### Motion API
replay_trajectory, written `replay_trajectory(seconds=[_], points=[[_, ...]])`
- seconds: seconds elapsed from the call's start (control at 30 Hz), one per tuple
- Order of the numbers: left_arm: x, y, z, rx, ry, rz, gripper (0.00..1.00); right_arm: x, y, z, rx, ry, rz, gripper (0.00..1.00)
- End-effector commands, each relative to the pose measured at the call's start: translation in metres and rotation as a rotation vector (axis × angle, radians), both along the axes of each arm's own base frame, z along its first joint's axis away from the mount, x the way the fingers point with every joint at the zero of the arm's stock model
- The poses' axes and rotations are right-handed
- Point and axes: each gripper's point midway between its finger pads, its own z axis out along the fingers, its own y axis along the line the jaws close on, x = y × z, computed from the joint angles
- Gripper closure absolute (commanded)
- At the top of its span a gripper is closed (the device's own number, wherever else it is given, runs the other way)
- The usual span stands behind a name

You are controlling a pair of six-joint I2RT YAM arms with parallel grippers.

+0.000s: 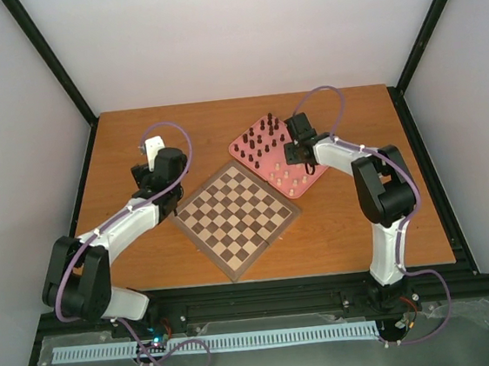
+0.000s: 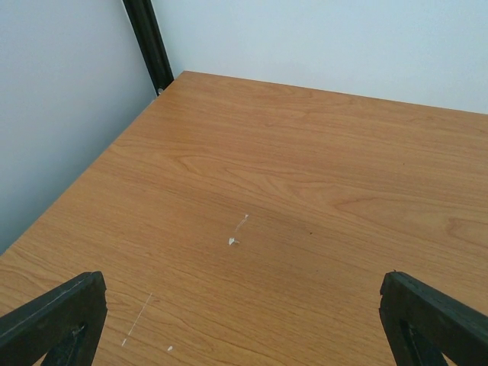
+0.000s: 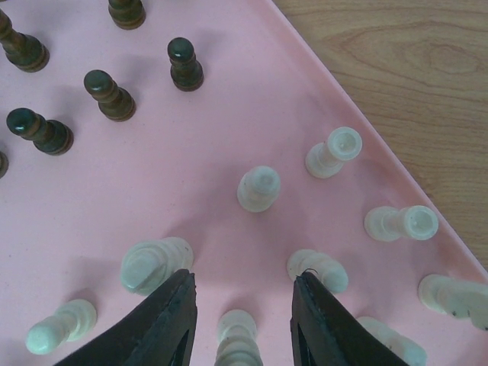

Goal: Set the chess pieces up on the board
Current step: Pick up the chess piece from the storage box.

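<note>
Reaching forward in the top view, the right gripper [image 1: 296, 153] hangs over chess pieces [image 1: 262, 142] on the pink tray [image 1: 237, 143] beside the board [image 1: 237, 216]. Its wrist view alone shows fingers [image 3: 171, 320] partly parted, flanking an untouched cream piece [image 3: 236, 339]; the left wrist's shows the left gripper [image 2: 240, 286] gaping, empty, above the table [image 2: 305, 152].

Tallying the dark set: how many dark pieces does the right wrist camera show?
6 dark pieces on the pink tray: one cut by the top edge, three in a diagonal row, one upper left, a sliver at the left edge. More lie outside this view.
</note>
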Motion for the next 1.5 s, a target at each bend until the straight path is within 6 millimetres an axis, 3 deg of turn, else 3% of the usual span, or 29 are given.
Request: replay_trajectory(seconds=[0.0,0.27,0.8,1.1,1.27,1.47], points=[[0.005,-0.002,0.015,-0.01,-0.037,0.016,0.0,0.0,0.0,0.0,-0.026,0.009,0.002,0.64],[0.005,-0.001,0.015,-0.01,-0.037,0.022,0.0,-0.004,0.002,0.0,-0.014,0.016,0.012,0.7],[0.002,0.0,0.015,-0.018,-0.039,0.024,0.0,-0.007,-0.001,-0.015,-0.029,0.045,0.001,0.71],[0.001,0.001,0.015,-0.017,-0.039,0.03,0.0,-0.007,-0.002,-0.018,-0.031,0.051,-0.003,0.87],[0.0,0.001,0.016,-0.018,-0.041,0.032,0.0,-0.008,-0.003,-0.013,-0.031,0.045,-0.009,0.97],[0.0,0.002,0.016,-0.016,-0.042,0.039,0.0,-0.012,-0.008,0.009,-0.027,0.008,-0.028,0.97]])
